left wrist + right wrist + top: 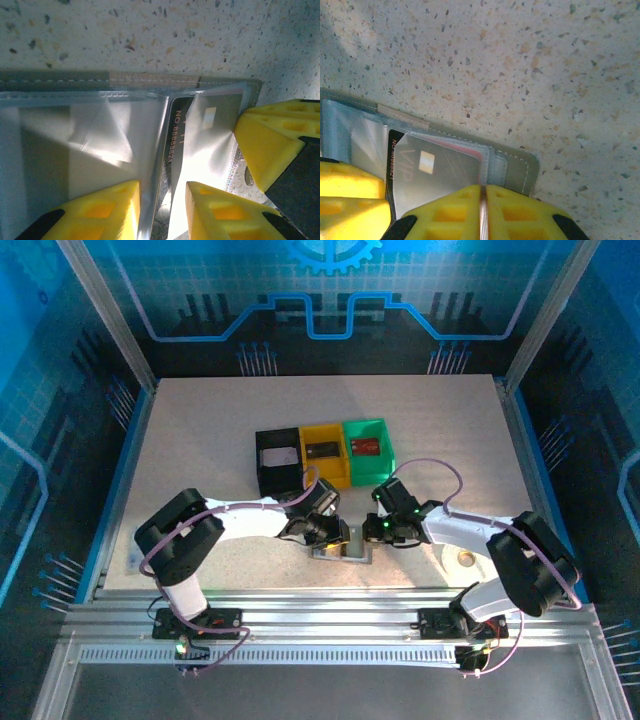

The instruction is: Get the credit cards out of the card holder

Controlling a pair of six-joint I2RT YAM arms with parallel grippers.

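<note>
The card holder (345,546) lies open on the table between my two grippers, grey outside (60,80) with clear plastic sleeves. A silver-grey credit card (207,120) with a chip and pale numbers sits at its right half, tilted in the sleeve (440,170). A red edge shows behind it. My right gripper (481,192) is closing on this card's near edge, a thin sliver between its yellow fingers. My left gripper (162,200) stands open, its fingers astride the holder's middle fold. The right gripper's yellow fingers (270,145) meet the card's right edge.
Behind the holder stand three bins in a row: black (264,475) with a pale card, yellow (340,472) with a dark card, green (385,458) with a red card. Speckled table (200,430) stretches around; a metal rail (320,605) runs along the near edge.
</note>
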